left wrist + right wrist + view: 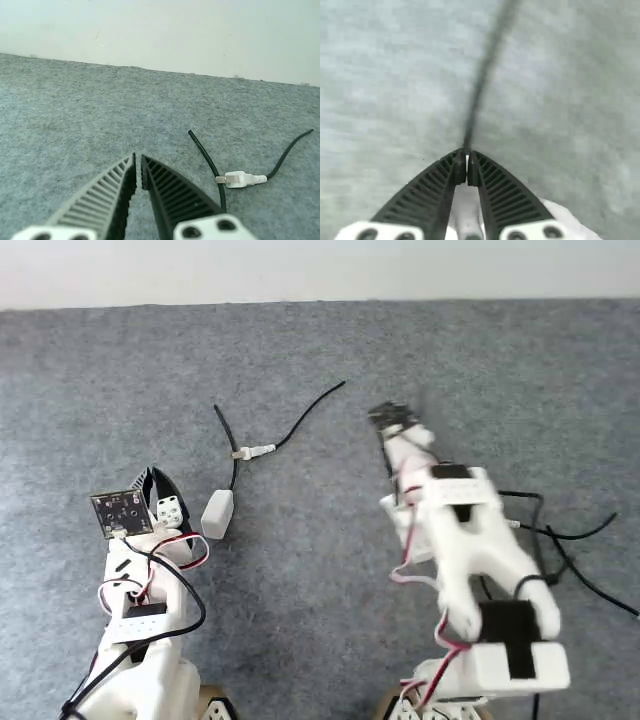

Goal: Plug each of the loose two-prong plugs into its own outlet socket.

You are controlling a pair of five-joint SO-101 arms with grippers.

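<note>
Plug (255, 452) lies loose on carpet (320, 340), near the white socket (217, 515) but not touching it. Left gripper (138, 161) is nearly closed and empty. Right gripper (466, 156) is pinched tight. Risk: the stiff cable (305, 415) twists the plug off line, or the unanchored socket slides when pushed.

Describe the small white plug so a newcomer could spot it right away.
On the grey mat, look ahead of the left arm, toward the middle. The plug is the slim white piece ending a black cord, farther out than the chunkier white block.
</note>
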